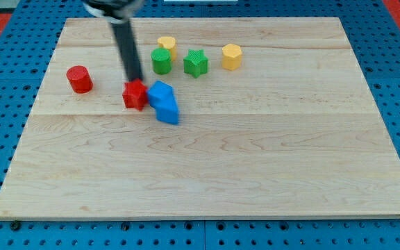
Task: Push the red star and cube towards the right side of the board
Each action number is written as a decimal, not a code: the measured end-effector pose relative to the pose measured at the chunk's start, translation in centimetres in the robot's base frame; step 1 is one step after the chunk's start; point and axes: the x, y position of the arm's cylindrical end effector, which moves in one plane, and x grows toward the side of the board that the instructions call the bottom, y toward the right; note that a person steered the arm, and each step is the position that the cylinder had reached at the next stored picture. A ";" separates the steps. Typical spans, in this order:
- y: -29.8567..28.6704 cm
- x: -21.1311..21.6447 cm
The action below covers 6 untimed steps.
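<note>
A red star (135, 95) lies on the wooden board (207, 173), left of the middle. My tip (135, 80) stands at the star's top edge, touching or almost touching it. Right beside the star lie two blue blocks: one (160, 92) touches the star's right side, and a blue triangular block sits just below and to the right of it. The dark rod runs up to the view's top.
A red cylinder (79, 79) stands near the board's left edge. Near the view's top are a yellow heart-shaped block, a green cylinder (162, 61), a green star (195, 63) and a yellow hexagonal block (232, 56).
</note>
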 end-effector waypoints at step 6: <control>9.1 4.5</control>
